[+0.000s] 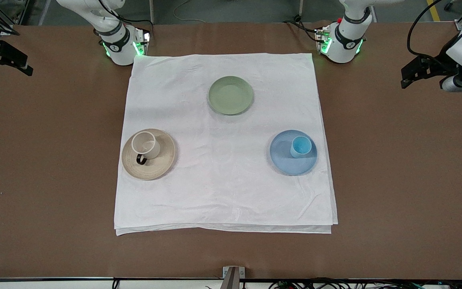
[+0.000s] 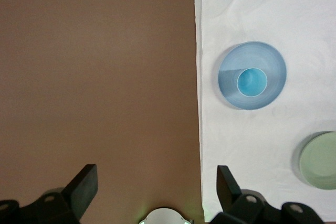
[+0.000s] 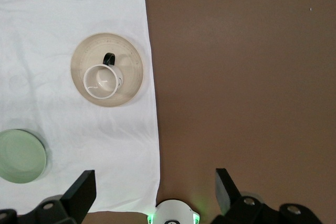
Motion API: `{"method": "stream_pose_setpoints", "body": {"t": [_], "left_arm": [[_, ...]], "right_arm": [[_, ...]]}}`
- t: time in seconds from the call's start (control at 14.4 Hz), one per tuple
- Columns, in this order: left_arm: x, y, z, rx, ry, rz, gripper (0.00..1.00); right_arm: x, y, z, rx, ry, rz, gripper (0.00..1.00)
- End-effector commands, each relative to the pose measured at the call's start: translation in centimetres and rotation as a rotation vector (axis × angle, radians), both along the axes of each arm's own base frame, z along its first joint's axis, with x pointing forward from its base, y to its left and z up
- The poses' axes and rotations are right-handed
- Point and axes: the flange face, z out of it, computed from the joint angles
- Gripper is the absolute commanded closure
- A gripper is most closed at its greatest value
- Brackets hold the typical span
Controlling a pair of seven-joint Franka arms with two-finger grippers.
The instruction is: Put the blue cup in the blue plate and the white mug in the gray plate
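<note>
The blue cup [image 1: 300, 146] stands upright in the blue plate [image 1: 282, 159] on the white cloth, toward the left arm's end; both show in the left wrist view, cup [image 2: 252, 81] on plate [image 2: 269, 60]. The white mug [image 1: 146, 144] stands upright in the gray plate [image 1: 163, 161], toward the right arm's end, its dark handle pointing toward the front camera; the right wrist view shows mug [image 3: 101, 81] and plate [image 3: 132, 61]. My left gripper [image 1: 411, 75] [image 2: 156, 174] is open and empty, up over bare table. My right gripper [image 1: 16, 60] [image 3: 155, 177] is open and empty, over the cloth's edge.
A pale green plate [image 1: 230, 95] lies empty on the white cloth [image 1: 223, 184], farther from the front camera than the other two plates. The cloth covers the table's middle; brown tabletop [image 1: 395, 160] surrounds it. The arm bases stand along the table's edge farthest from the front camera.
</note>
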Motion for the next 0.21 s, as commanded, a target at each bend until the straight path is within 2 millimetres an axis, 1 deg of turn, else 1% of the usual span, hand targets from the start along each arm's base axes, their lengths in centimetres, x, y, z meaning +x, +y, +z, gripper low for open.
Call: {"method": "stream_pose_setpoints", "body": {"t": [0.0,0.14], "left_arm": [[-0.26,-0.22,0.65,-0.013,-0.007,-0.027,0.00],[-0.21,-0.24,0.65,-0.014,-0.007,-0.029,0.00]], "right_arm": [[-0.61,-0.18,0.10,-0.009,-0.014,0.045,0.00],[-0.63,-0.19,0.09,-0.011,-0.012,0.045,0.00]]}}
